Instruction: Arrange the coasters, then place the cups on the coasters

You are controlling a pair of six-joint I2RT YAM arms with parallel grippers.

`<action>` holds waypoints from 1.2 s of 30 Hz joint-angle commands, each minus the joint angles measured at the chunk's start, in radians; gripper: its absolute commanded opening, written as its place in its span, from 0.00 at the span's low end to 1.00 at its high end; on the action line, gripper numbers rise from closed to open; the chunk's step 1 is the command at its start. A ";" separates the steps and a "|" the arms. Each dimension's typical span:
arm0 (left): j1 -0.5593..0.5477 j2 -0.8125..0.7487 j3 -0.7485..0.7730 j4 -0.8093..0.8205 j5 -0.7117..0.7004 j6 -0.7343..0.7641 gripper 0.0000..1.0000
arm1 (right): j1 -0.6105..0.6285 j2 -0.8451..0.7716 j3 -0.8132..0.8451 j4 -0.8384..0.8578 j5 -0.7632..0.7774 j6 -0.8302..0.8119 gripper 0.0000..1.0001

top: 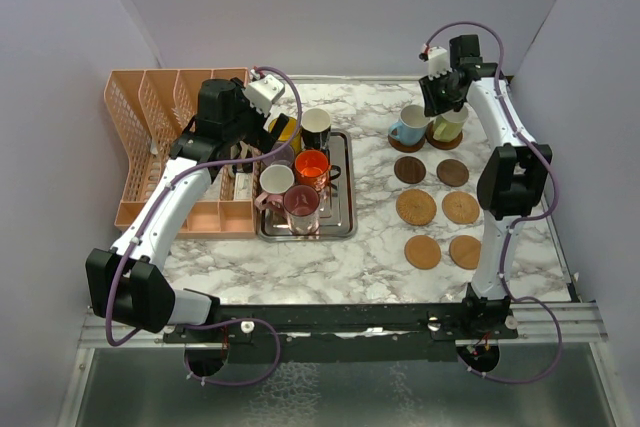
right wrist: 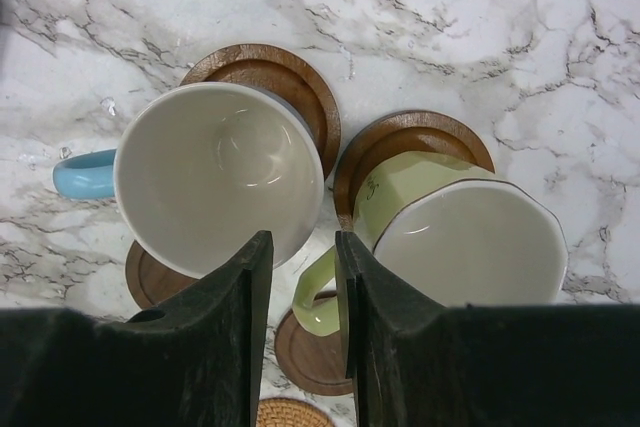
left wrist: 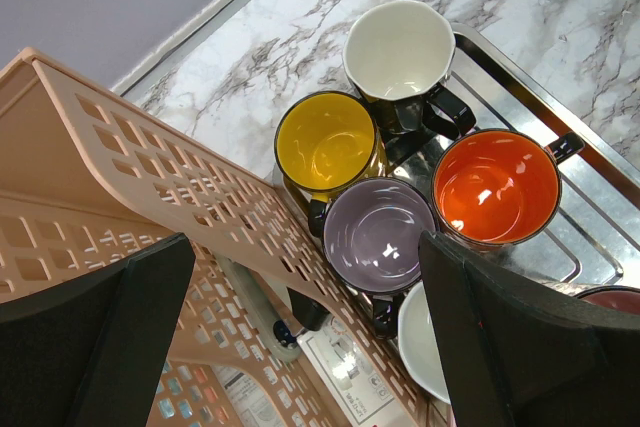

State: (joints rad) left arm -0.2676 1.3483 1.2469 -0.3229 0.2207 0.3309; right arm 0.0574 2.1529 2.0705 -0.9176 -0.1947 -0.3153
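Note:
Two cups stand on dark coasters at the back right: a light blue cup (top: pixel 408 126) (right wrist: pixel 220 172) and a pale green-cream cup (top: pixel 450 124) (right wrist: pixel 470 237). My right gripper (top: pixel 443 99) (right wrist: pixel 303 242) hangs over them, jaws narrowly open, with the green cup's handle (right wrist: pixel 318 292) between the fingers and a gap showing on its left side. Several bare coasters (top: pixel 415 207) lie in pairs nearer me. My left gripper (top: pixel 272 127) (left wrist: pixel 300 277) is wide open and holds nothing, above the purple cup (left wrist: pixel 378 234). Around that cup are the yellow (left wrist: pixel 325 145), black (left wrist: pixel 398 50) and orange (left wrist: pixel 496 187) cups.
The cups on the left stand in a steel tray (top: pixel 345 187), along with a pink-white cup (top: pixel 276 182) and a maroon one (top: pixel 301 203). A peach plastic rack (top: pixel 150 137) (left wrist: pixel 120 177) sits right beside the tray on the left. Grey walls close the back and sides.

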 commanded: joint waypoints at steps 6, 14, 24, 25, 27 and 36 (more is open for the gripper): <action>0.007 -0.005 -0.013 0.013 0.024 0.002 0.99 | 0.012 0.040 0.028 0.026 0.027 0.025 0.29; 0.007 -0.003 -0.016 0.016 0.026 0.002 0.99 | 0.015 0.054 0.025 0.029 0.032 0.028 0.27; 0.008 -0.002 -0.017 0.017 0.028 0.002 0.99 | 0.018 0.070 0.035 0.044 0.031 0.038 0.18; 0.007 -0.002 -0.017 0.017 0.027 0.002 0.99 | 0.019 0.070 0.037 0.046 0.031 0.039 0.17; 0.007 -0.004 -0.017 0.016 0.028 0.002 0.99 | 0.019 0.072 0.040 0.045 0.031 0.039 0.16; 0.007 -0.002 -0.014 0.015 0.032 0.001 0.99 | 0.019 0.081 0.055 0.052 0.034 0.045 0.13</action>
State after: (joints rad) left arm -0.2676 1.3487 1.2392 -0.3225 0.2211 0.3309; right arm 0.0708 2.2143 2.0884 -0.8913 -0.1768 -0.2829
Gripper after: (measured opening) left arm 0.991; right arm 0.140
